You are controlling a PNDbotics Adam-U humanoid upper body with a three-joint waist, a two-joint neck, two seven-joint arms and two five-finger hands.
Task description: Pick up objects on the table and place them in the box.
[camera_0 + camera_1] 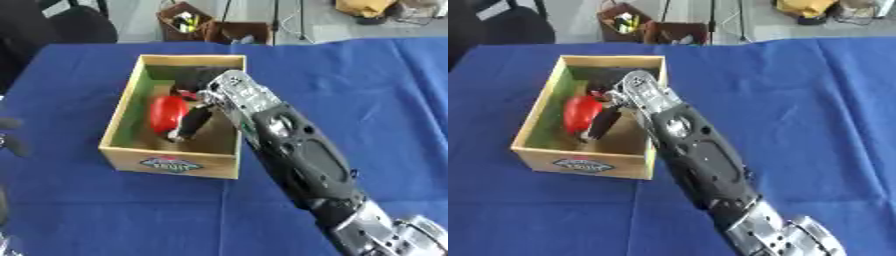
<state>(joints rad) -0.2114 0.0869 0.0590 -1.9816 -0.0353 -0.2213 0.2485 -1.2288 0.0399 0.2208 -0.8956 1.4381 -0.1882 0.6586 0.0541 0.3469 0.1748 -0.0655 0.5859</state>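
Fingers [194,121] of the right robot hand [199,107] reach down inside the wooden box [171,162], and they lie against a red object [166,114] there. The dark fingers are curved beside this object, but I cannot tell if they grasp it or have let it go. The right arm [297,150], black with silver joints, crosses the box's right wall from the lower right. The red object is rounded and smooth and rests on the box's floor near the left wall. Something dark lies at the far end of the box; its shape is not clear. The box stands on the worktop [367,100], which has a blue cloth, and its front wall carries a label [171,163]. At the left edge of the left eye view a dark blurred part [10,135] shows, perhaps the left robot hand.
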